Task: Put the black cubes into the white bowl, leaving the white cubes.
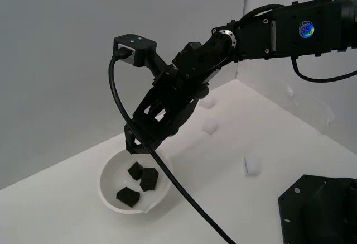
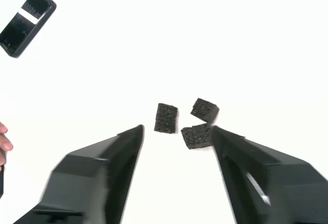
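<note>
While all three black cubes (image 1: pixel 136 183) lie inside the white bowl (image 1: pixel 111 168) at the lower left of the exterior frame, the end effector (image 1: pixel 146 144) hangs just above the bowl's far rim, pointing down into it, so the cubes sit directly beneath and slightly ahead of its tips. From the wrist camera the cubes (image 2: pixel 187 123) cluster between and just beyond the two fingers (image 2: pixel 110 157), one cube almost touching the finger at the lower right of that frame. Its jaws stand wide apart and grasp nothing. Three white cubes (image 1: pixel 209 126) rest on the tabletop (image 1: pixel 223 171) toward the centre and right of the exterior frame, well apart from the bowl. By my judgement, sorting looks finished and only withdrawal remains.
</note>
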